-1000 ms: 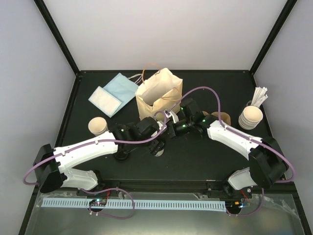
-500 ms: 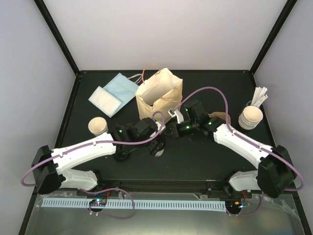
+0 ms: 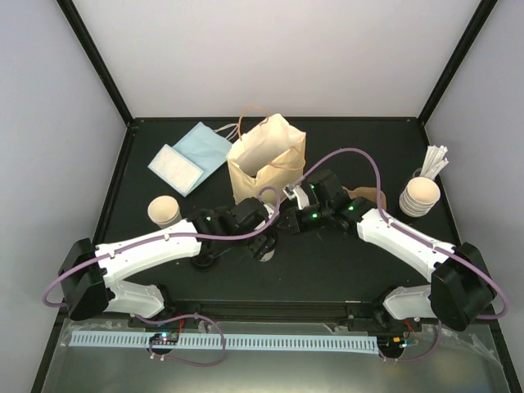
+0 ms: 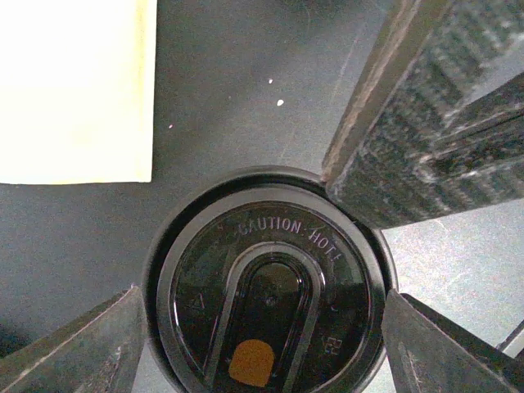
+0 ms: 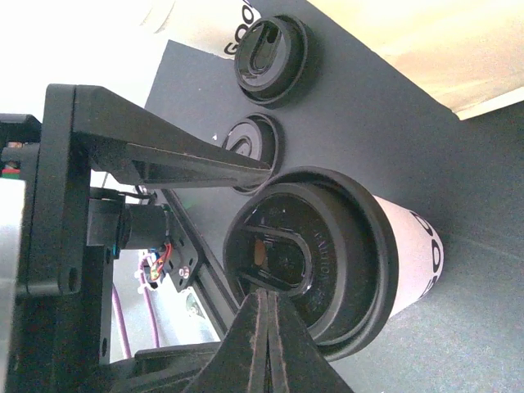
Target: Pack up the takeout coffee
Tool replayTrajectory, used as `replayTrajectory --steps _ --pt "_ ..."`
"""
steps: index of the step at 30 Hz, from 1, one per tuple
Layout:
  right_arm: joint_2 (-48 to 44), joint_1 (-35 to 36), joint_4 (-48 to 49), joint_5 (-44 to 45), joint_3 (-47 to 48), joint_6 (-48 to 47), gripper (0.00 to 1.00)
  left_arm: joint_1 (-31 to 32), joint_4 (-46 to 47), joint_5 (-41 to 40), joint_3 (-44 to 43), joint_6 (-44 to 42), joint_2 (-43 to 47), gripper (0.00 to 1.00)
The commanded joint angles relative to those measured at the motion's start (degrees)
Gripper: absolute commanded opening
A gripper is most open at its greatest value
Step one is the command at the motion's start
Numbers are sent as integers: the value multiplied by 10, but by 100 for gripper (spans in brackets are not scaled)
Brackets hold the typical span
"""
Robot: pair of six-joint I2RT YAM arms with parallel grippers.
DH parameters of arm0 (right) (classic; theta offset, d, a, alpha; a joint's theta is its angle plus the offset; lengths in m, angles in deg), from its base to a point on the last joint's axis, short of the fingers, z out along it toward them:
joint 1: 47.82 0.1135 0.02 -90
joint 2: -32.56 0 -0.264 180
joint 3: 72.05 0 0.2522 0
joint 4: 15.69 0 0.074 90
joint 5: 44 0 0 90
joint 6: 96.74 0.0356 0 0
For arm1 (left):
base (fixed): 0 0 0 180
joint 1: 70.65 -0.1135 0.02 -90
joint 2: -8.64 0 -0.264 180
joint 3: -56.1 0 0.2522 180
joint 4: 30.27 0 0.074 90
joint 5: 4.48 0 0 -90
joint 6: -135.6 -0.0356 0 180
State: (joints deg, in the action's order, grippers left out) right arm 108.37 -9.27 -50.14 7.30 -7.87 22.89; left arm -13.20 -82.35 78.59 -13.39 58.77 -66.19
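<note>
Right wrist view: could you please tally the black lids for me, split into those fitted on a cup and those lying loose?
Black lid fitted on the white cup: 1
Loose black lids lying on the table: 2
Total: 3

The right gripper [image 5: 264,296] has its fingers pressed together, with the tips over the black lid of the lidded cup [image 5: 413,258], a white cup with dark lettering on the black table [image 5: 352,139]. The left gripper's finger [image 5: 188,160] reaches to that lid's rim. Beyond it lie a near loose lid [image 5: 252,141] and a far loose lid [image 5: 272,57], beside a cream paper bag [image 5: 426,41].
</note>
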Motion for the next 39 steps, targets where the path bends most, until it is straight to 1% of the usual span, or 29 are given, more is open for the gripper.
replayTrajectory --steps 1,4,14,19,26,39 --pt "0 2 -1 8 -2 -9 1 -1 10 5 -5 5 -9 81" --pt "1 1 -1 2 -1 -10 1 -2 1 -10 -11 10 -16 82" --pt "4 1 -1 10 -2 -10 1 -2 -5 -3 -13 15 -21 82" --pt "0 0 -1 23 -3 -7 1 -2 -6 -2 -6 19 -16 78" --pt "1 -3 1 26 -8 -2 1 -2 -2 4 5 17 -9 76" --pt "3 -5 32 -17 -41 3 1 -2 12 32 29 10 -9 74"
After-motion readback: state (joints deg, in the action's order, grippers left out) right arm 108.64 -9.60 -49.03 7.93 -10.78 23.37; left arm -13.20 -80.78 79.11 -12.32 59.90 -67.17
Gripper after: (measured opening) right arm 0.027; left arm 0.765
